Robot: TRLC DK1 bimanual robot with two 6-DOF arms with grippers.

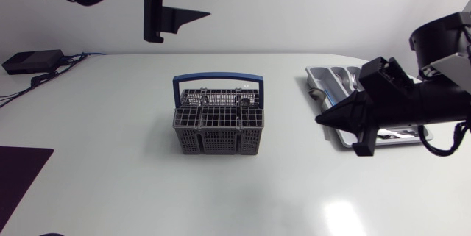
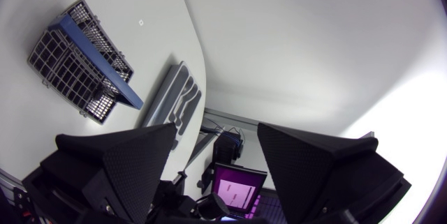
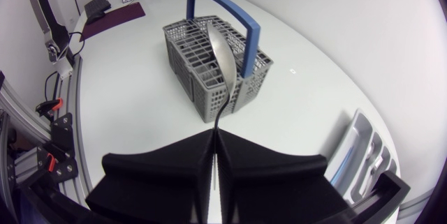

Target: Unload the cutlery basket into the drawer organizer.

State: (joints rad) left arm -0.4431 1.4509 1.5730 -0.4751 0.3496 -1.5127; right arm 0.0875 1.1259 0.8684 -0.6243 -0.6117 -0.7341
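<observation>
The right end effector is clamped on the handle of a spoon. It hangs between the basket, which stands mid-counter, and the drawer organizer to the basket's right. The left end effector hangs above the counter's far edge, its fingers apart.

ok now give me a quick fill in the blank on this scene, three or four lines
1. The cutlery basket has a ___ handle.
2. The right claw is shut on a ___.
3. The left claw is ___, with nothing in it.
4. In the head view the drawer organizer lies partly under the ___ arm.

Missing words: blue; spoon; open; right.
</observation>
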